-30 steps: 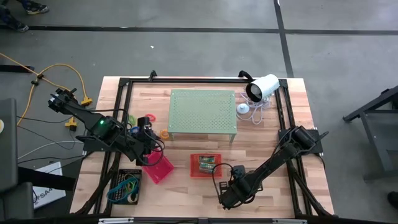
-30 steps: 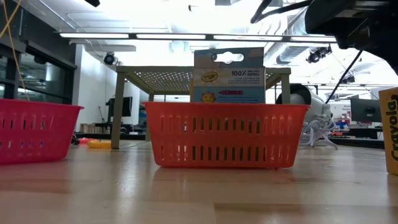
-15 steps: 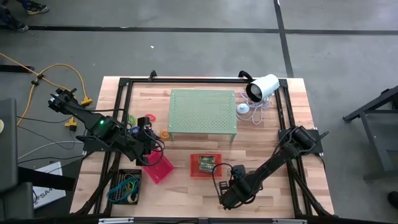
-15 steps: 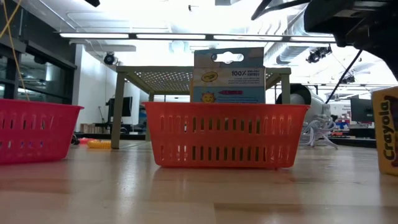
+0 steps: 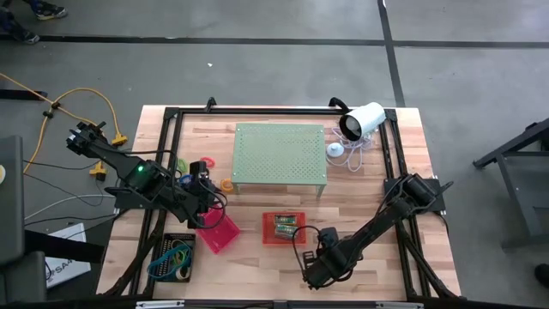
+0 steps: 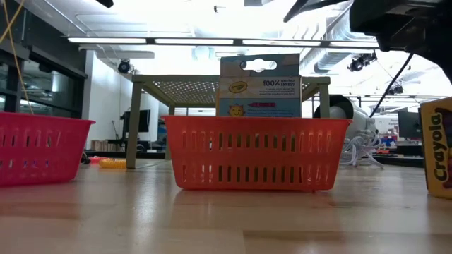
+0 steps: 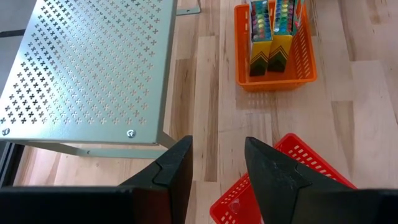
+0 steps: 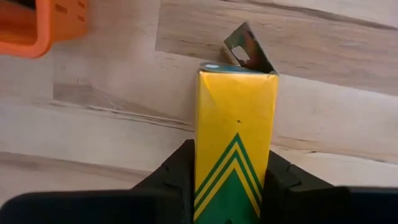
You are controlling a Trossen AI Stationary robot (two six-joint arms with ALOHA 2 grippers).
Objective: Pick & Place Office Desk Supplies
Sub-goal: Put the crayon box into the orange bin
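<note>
Between the right gripper (image 8: 227,186) fingers, yellow crayon pack (image 8: 235,130) clamped on both sides, near red tray (image 8: 37,22)

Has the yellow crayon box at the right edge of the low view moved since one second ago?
Yes. The yellow crayon box has shifted left relative to the fixed red basket, between the right gripper's fingers.

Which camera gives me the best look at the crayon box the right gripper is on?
The right wrist view: the yellow crayon box fills the frame between the right gripper fingers. The low view catches only a strip at its edge. The high view hides it under the arm; the left wrist view misses it.
</note>
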